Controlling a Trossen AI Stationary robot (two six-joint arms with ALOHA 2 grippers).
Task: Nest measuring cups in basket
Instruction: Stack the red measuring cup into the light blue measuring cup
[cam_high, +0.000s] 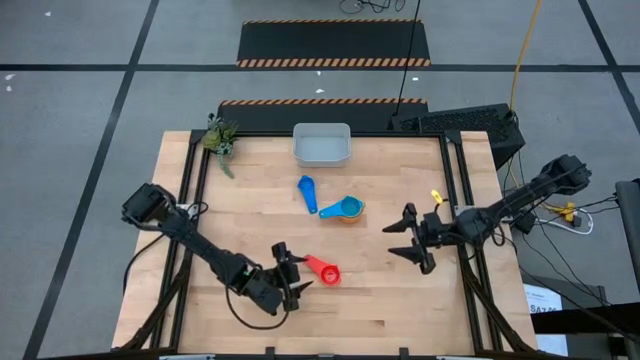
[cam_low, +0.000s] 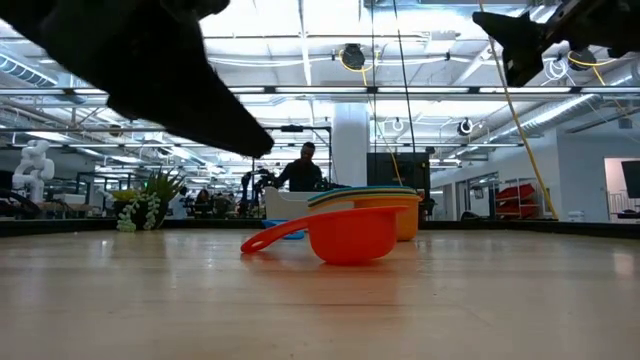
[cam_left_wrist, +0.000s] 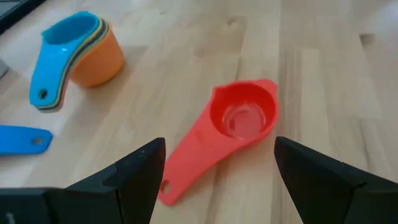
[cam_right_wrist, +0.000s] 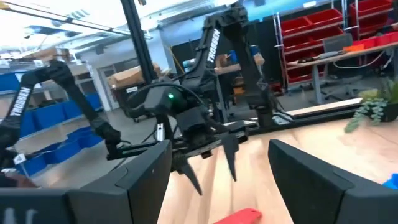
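Two dark, slender jointed arms trailing black cables; white "TROSSEN" lettering on links; each tool (cam_high: 291, 280) ends in two tapered black fingers (cam_left_wrist: 134, 177).

A robotics lab or industrial workshop: 2 arms work at a wooden table (cam_high: 380, 310) on grey floor with hazard-striped mats (cam_high: 334, 45); behind are red storage bins (cam_right_wrist: 354, 25), blue bins (cam_right_wrist: 37, 134), overhead strip lights and a person (cam_low: 302, 170).

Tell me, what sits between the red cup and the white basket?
From the high view: the stacked cups and a lone blue cup lie between the red cup and basket.
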